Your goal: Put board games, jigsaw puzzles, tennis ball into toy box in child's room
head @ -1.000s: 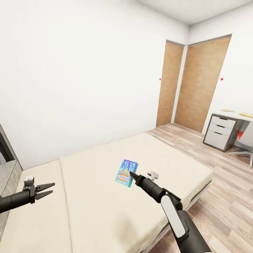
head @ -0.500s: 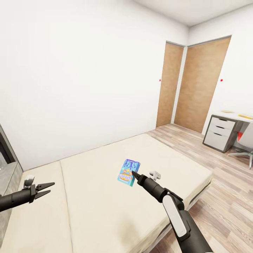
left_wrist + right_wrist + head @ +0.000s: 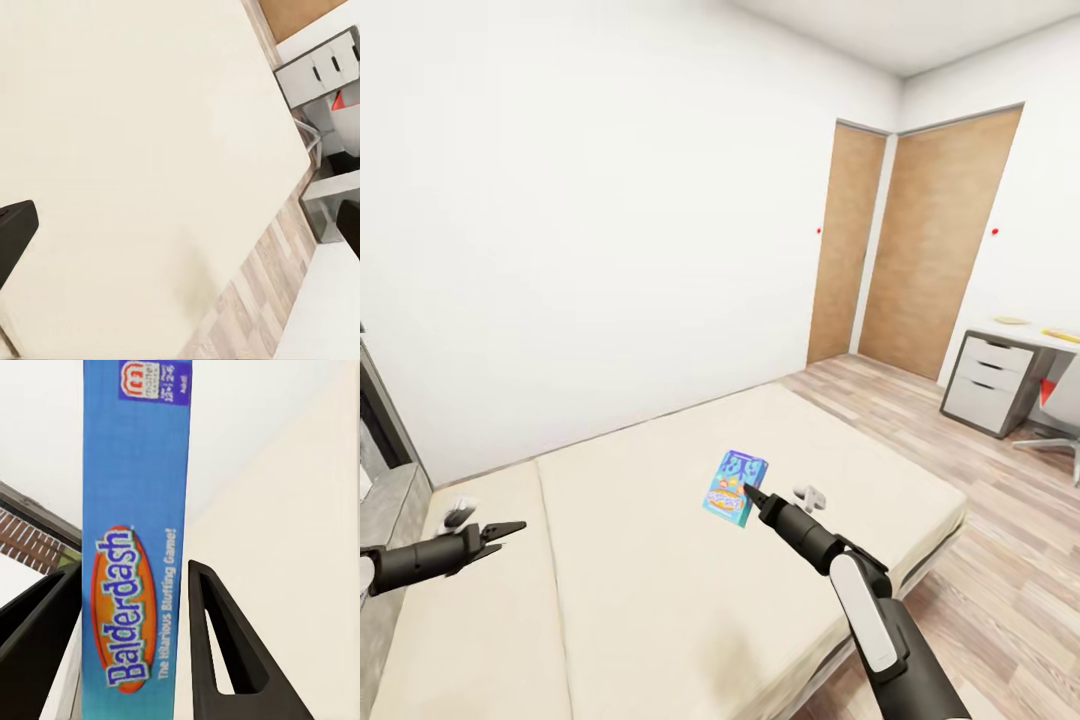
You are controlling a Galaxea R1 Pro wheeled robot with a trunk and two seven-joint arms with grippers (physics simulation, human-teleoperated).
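Observation:
A blue Balderdash board game (image 3: pixel 735 488) hangs above the middle of the cream bed (image 3: pixel 660 610), with my right gripper (image 3: pixel 752 494) shut on its edge. In the right wrist view the box (image 3: pixel 135 547) stands between the two black fingers (image 3: pixel 217 645). My left gripper (image 3: pixel 508 531) hovers open over the bed's left part, near the headboard end, with nothing in it. One of its dark fingers (image 3: pixel 11 236) shows against the bed in the left wrist view.
Two wooden doors (image 3: pixel 935 250) meet in the far right corner. A white desk with grey drawers (image 3: pixel 995 380) and a chair (image 3: pixel 1060 420) stand at the right on the wood floor (image 3: pixel 1010 540). A grey headboard (image 3: pixel 385 470) borders the bed at the left.
The view has shifted slightly. My right gripper has carried the board game a little to the right above the bed. My left gripper has drifted a little to the right.

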